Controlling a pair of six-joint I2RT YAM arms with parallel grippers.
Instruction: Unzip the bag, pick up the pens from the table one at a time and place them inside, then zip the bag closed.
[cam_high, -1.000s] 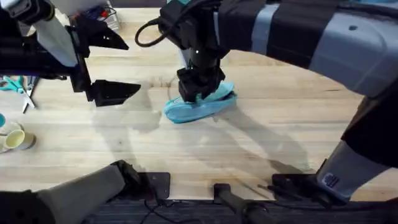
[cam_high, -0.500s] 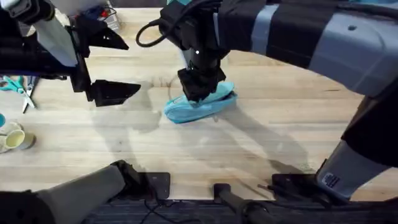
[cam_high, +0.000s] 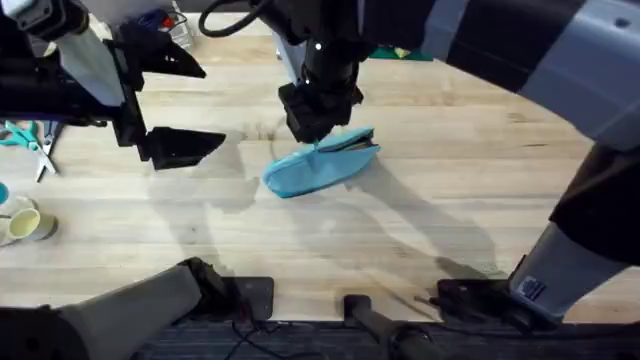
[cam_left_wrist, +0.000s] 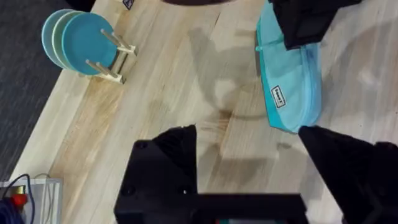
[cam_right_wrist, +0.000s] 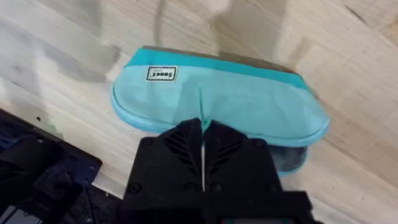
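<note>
The light-blue bag (cam_high: 318, 168) lies slantwise in the middle of the table (cam_high: 420, 230), its dark zipper edge showing along the far side. My right gripper (cam_high: 318, 128) hovers just over the bag's far edge. Its black fingers (cam_right_wrist: 186, 134) are pressed together on a thin teal strand, the pull tab (cam_right_wrist: 200, 102), which runs down to the bag (cam_right_wrist: 249, 106). My left gripper (cam_high: 195, 103) stands open to the left of the bag, nothing between its fingers. From the left wrist, the bag (cam_left_wrist: 289, 87) lies beyond the open left gripper (cam_left_wrist: 249, 155). The pens are out of view.
Teal discs on a wooden stand (cam_left_wrist: 81, 40) sit near the table's edge. Scissors (cam_high: 30, 140) and a small cup (cam_high: 25, 225) lie at the far left. Bare wood stretches in front of and to the right of the bag.
My right gripper has risen and drawn back from the bag's top, now shut. The bag now shows more fully, with its dark zipper edge exposed. The left arm has not moved.
</note>
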